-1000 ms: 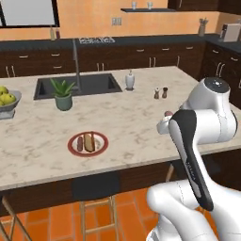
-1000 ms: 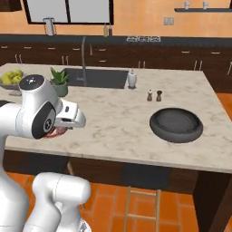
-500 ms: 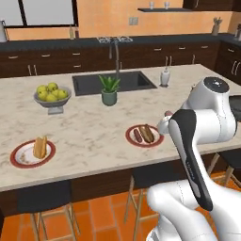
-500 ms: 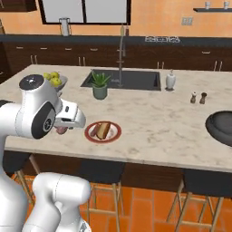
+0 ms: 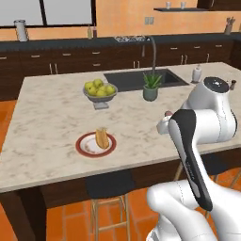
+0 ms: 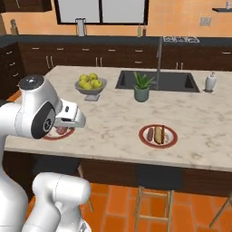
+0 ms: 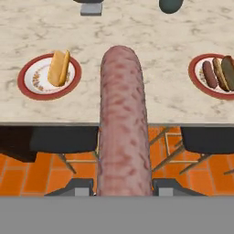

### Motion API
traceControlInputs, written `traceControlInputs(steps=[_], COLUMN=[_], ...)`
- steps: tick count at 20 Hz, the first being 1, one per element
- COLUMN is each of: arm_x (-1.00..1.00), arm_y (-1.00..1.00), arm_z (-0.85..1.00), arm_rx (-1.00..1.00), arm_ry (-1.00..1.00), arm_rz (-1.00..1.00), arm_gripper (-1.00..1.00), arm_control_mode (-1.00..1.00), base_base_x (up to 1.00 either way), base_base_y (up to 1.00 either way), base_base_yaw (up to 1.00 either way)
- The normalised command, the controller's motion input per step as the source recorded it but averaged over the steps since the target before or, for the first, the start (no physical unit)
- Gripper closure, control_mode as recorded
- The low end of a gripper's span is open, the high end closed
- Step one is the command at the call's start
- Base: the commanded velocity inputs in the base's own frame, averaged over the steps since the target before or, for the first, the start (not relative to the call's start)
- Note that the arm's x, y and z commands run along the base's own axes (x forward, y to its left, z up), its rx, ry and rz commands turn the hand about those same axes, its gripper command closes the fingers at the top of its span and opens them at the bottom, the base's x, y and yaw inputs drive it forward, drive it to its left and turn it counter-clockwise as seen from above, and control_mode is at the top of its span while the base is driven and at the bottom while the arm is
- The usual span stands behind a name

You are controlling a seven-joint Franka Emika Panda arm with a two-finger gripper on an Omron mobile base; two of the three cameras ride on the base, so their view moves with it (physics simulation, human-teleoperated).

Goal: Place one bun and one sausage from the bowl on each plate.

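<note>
Nearest the hand camera: gripper (image 7: 124,185), jaws closed partway on one end of a sausage (image 7: 122,114), gripped low so the rest sticks out clear for carrying; long axis runs straight away from the hand, free rounded end pointing across the counter edge toward the sink side.

Below the sausage: stools and orange floor (hand not yet over the stone).

On the near strip of counter (image 7: 137,27), hand view left: red-rimmed plate (image 7: 49,77) holding a bun (image 7: 59,67) only, bun lying slightly tilted, long axis roughly parallel to the sausage. Judged the destination, since it lacks its sausage.

Same strip, hand view right: second plate (image 7: 215,75), bun and sausage side by side, judged complete.

Farther back, mid-counter: pale footed fruit bowl (image 5: 100,92) with yellow fruit; potted plant (image 5: 150,86) beside the sink (image 5: 141,77).

Against the far wall: dark cabinets.
</note>
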Motion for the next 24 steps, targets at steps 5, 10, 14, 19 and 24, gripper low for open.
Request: traceControlInputs(steps=[5,10,14,19,24], arm_x=[0.0,0.0,0.0,0.0,0.0], arm_y=[0.0,0.0,0.0,0.0,0.0], arm_z=[0.0,0.0,0.0,0.0,0.0], arm_rx=[0.0,0.0,0.0,0.0,0.0], arm_ry=[0.0,0.0,0.0,0.0,0.0], arm_rz=[0.0,0.0,0.0,0.0,0.0], arm_gripper=[1.0,1.0,1.0,1.0,1.0], arm_control_mode=[1.0,1.0,1.0,1.0,1.0], base_base_x=[0.12,0.18,0.25,0.46,0.43], base_base_y=[1.0,0.92,0.38,0.05,-0.24], base_base_yaw=[0.0,0.0,0.03,0.04,0.0])
